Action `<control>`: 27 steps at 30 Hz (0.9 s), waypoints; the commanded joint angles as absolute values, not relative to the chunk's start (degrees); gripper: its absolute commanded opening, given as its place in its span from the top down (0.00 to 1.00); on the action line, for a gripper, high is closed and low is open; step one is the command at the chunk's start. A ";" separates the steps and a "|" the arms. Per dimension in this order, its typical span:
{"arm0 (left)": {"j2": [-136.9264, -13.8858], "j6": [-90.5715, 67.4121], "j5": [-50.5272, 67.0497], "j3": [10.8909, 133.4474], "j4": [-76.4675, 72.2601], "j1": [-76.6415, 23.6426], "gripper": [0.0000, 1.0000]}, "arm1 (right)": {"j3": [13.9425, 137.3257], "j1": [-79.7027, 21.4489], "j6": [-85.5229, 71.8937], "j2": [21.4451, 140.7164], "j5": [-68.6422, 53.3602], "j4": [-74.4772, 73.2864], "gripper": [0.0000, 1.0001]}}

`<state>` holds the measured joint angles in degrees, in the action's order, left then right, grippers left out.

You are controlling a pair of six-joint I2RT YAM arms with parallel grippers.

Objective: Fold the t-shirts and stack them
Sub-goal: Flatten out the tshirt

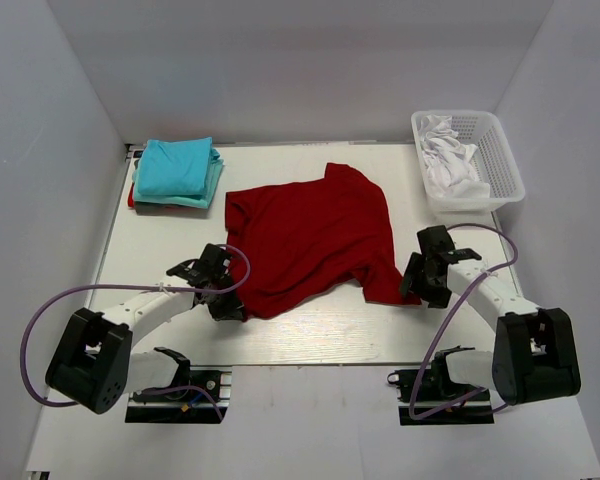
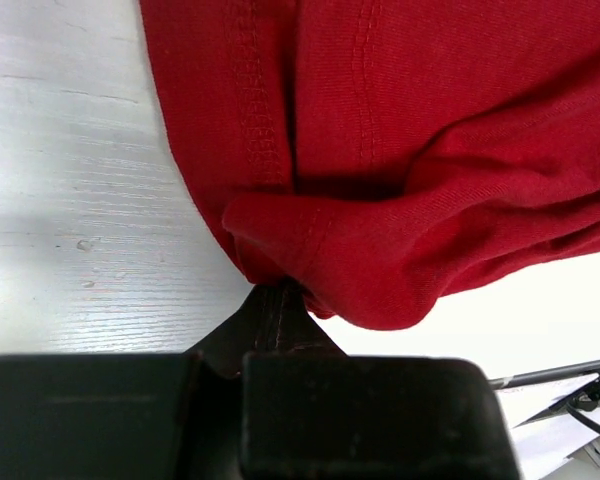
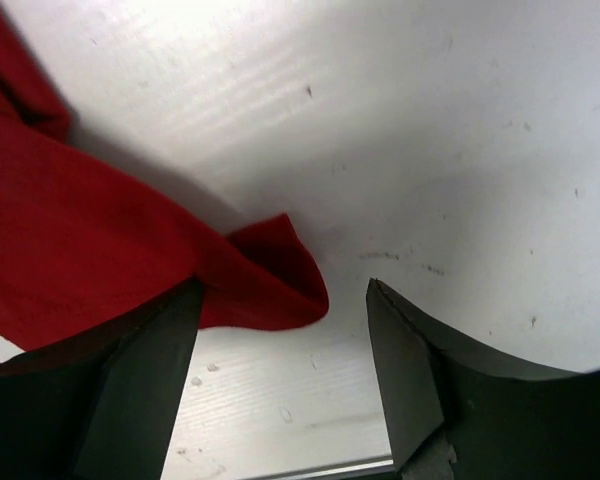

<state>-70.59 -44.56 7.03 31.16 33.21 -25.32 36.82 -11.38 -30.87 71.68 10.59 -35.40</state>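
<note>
A large dark red t-shirt (image 1: 315, 235) lies spread and rumpled in the middle of the table. My left gripper (image 1: 227, 300) is shut on its near left hem corner, where the cloth (image 2: 380, 200) bunches at the fingertips. My right gripper (image 1: 417, 282) is open over the shirt's near right corner (image 3: 270, 275), which lies between the fingers (image 3: 150, 370) without being pinched. A stack of folded turquoise t-shirts (image 1: 177, 170) sits at the back left, with a red edge showing beneath it.
A white mesh basket (image 1: 500, 160) holding white cloth stands at the back right. White walls enclose the table on three sides. The table's near edge (image 3: 310, 468) lies just below the right gripper.
</note>
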 commanded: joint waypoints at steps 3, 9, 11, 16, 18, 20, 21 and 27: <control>-69.43 -43.15 4.39 32.95 34.28 -25.49 1.00 | 35.86 -10.99 -28.40 72.24 9.58 -28.48 0.29; -69.43 -42.63 3.78 35.76 35.33 -25.49 1.00 | 36.39 -11.08 -25.49 74.27 4.06 -25.14 0.77; -68.82 -42.63 3.78 37.77 36.73 -25.49 1.00 | 37.61 -11.16 -25.22 73.48 3.08 -26.01 1.00; -63.92 -40.70 5.01 44.20 37.79 -25.49 1.00 | 43.76 -11.25 -24.35 66.03 2.02 -33.13 1.00; -62.06 -40.00 5.01 48.32 37.79 -25.49 1.00 | 48.05 -11.08 -24.08 61.03 1.85 -34.97 1.00; -60.91 -39.46 4.31 54.01 37.27 -25.49 1.00 | 52.18 -11.25 -24.00 59.25 2.20 -35.85 1.00; -60.91 -38.68 3.26 56.23 37.27 -25.49 1.00 | 55.34 -11.08 -23.91 57.76 2.46 -36.82 1.00; -62.05 -34.20 -5.88 74.77 36.56 -25.49 1.00 | 72.23 -11.16 -23.20 58.97 12.55 -37.80 1.00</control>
<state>-62.94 -37.71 0.01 68.49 37.78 -25.36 65.52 -11.27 -24.23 58.63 5.56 -37.36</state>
